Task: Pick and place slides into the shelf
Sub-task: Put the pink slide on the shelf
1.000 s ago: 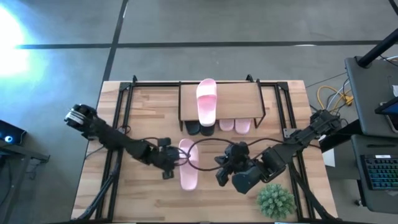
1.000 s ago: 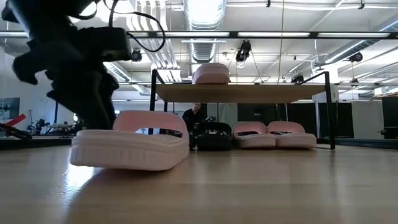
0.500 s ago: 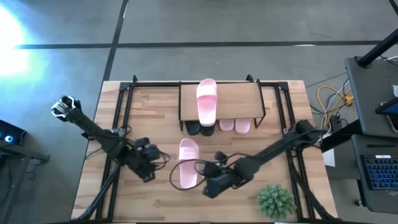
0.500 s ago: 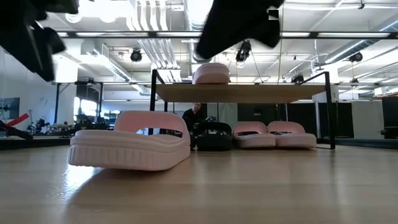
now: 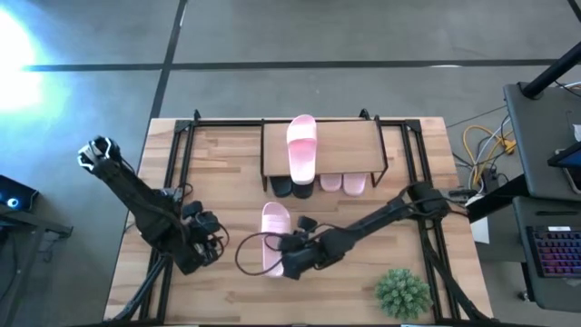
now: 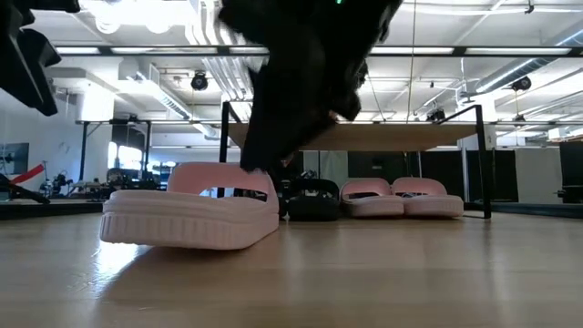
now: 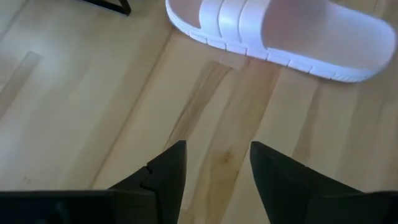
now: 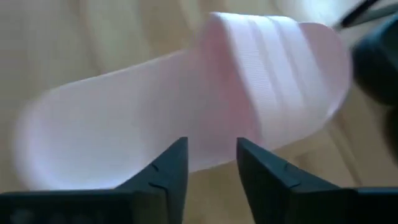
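A loose light pink slide [image 5: 274, 238] lies sole-down on the table in front of the shelf [image 5: 349, 145]; the low view shows it [image 6: 191, 214] too. Another pink slide [image 5: 301, 148] rests on the shelf's top board. Under the board stand a black pair [image 5: 292, 188] and a pink pair [image 5: 342, 183]. My right gripper [image 5: 290, 259] is open, low at the loose slide's near right side, its fingers [image 8: 169, 165] pointing at the slide [image 8: 186, 118]. My left gripper [image 7: 214, 155] is open, left of the slide [image 7: 280, 31], above bare wood. My right gripper comes at the loose slide's long side [image 8: 205, 158] slanting down from the table's right and far side. I cannot tell whether its fingers touch the slide. The slide lies flat on the table.
A spiky green plant [image 5: 402, 291] stands near the table's near right corner, beside the right arm. Black frame rails [image 5: 177, 173] run along both table sides. Free board remains on the shelf top right of the pink slide.
My left gripper has drawn back from the loose slide toward the table's left edge and risen. My right gripper has swung from near the plant toward the table's left and come down beside the slide. The slide has stayed where it was.
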Available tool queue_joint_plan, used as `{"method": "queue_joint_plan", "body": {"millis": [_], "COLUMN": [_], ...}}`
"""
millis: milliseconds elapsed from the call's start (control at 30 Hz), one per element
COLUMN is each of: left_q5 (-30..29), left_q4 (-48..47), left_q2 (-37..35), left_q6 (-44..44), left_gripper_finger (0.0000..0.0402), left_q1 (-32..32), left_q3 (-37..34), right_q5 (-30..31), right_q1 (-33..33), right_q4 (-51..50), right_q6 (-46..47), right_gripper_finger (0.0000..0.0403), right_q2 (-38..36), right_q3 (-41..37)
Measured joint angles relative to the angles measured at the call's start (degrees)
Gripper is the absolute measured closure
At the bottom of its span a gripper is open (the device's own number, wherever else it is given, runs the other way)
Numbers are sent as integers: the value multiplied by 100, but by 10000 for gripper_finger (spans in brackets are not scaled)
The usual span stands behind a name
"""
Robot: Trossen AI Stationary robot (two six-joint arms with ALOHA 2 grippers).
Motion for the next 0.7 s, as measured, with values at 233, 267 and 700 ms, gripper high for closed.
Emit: {"method": "queue_joint_plan", "body": {"millis": [233, 267, 700], "left_q5": [16, 17, -156], "left_q4": [-20, -21, -30], "left_q2": [188, 200, 193], "left_q6": [2, 2, 5], "left_gripper_finger": [238, 238, 238], "left_q1": [-17, -18, -16], "left_q3": [0, 0, 2], "right_q5": [391, 365, 658], "right_q1": [-247, -250, -243], "right_q4": [-37, -75, -295], "right_q6": [-2, 12, -975], "right_gripper_finger": [230, 225, 211], "right_q2": [136, 100, -44], "right_q3": [-4, -5, -17]}}
